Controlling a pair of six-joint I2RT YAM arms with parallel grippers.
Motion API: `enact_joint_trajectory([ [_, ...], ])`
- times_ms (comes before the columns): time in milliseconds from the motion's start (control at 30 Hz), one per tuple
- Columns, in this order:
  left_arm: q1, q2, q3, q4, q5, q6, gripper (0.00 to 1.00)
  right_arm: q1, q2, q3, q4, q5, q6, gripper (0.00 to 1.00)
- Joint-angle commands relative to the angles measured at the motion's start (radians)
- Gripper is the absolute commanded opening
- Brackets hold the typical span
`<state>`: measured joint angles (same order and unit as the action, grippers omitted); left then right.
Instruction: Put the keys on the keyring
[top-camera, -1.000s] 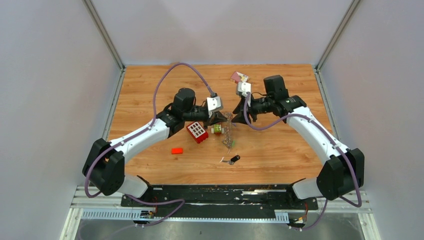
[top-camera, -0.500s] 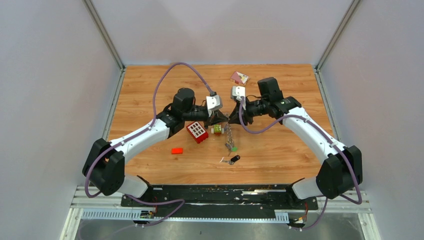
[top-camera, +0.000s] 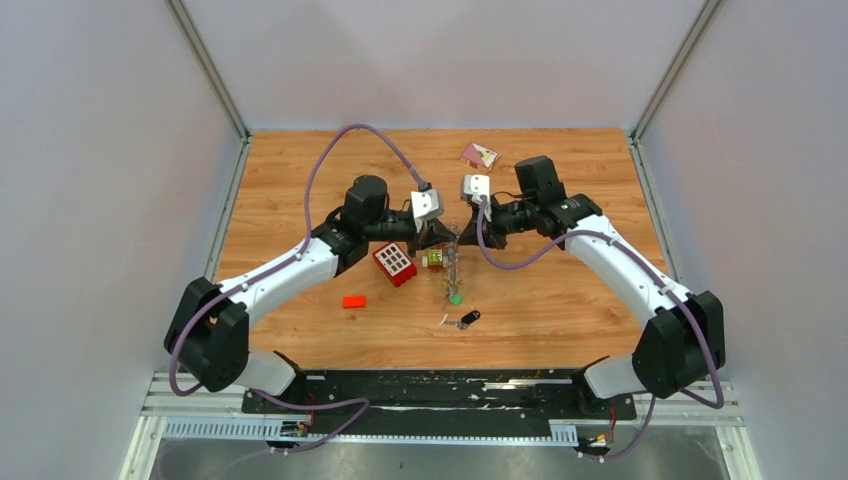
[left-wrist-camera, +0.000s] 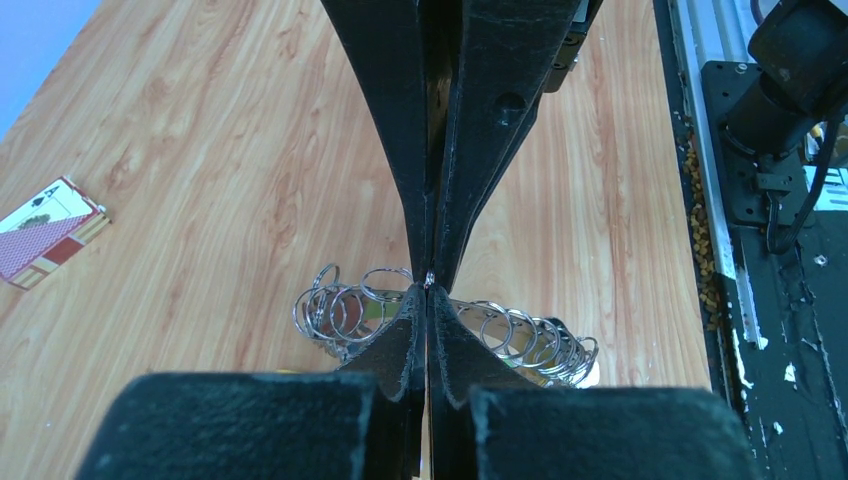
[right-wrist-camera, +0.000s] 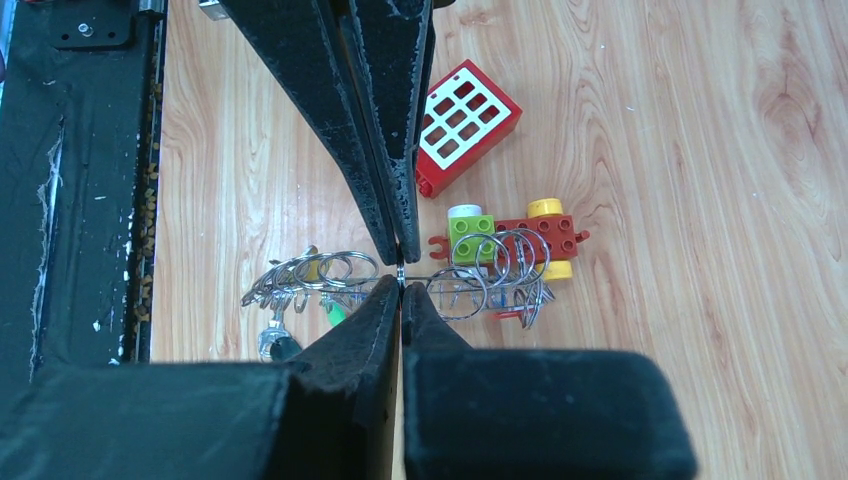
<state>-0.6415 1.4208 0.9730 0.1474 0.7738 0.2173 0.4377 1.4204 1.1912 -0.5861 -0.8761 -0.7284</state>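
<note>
The keyring hangs above the table between both arms, a thin wire strung with many small silver rings and a few keys. My left gripper is shut on its wire from the left. My right gripper is shut on the same wire from the right, its tips almost meeting the left ones. A green-headed key dangles at the ring's low end and shows in the right wrist view as well. A black-headed key lies loose on the table in front of the ring.
A red window brick and a red-and-yellow toy car sit just under and left of the ring. A small red brick lies nearer the front left. A playing-card box rests at the back.
My right gripper shut on the keyring's wire. The hanging ring swung, and its green key shifted slightly left and down.
</note>
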Motion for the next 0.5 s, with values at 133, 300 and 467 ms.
enact_joint_trajectory([
  [133,0.014,-0.043,0.023,0.032,0.022,0.026,0.04,0.003,-0.05,0.03,0.002,0.029,-0.046,0.0],
  [300,0.045,-0.051,0.115,-0.119,0.039,0.131,0.5,0.003,-0.028,0.144,-0.135,0.083,-0.08,0.0],
  [467,0.056,-0.075,0.147,-0.246,0.043,0.26,0.68,0.003,-0.04,0.176,-0.165,0.114,-0.083,0.0],
])
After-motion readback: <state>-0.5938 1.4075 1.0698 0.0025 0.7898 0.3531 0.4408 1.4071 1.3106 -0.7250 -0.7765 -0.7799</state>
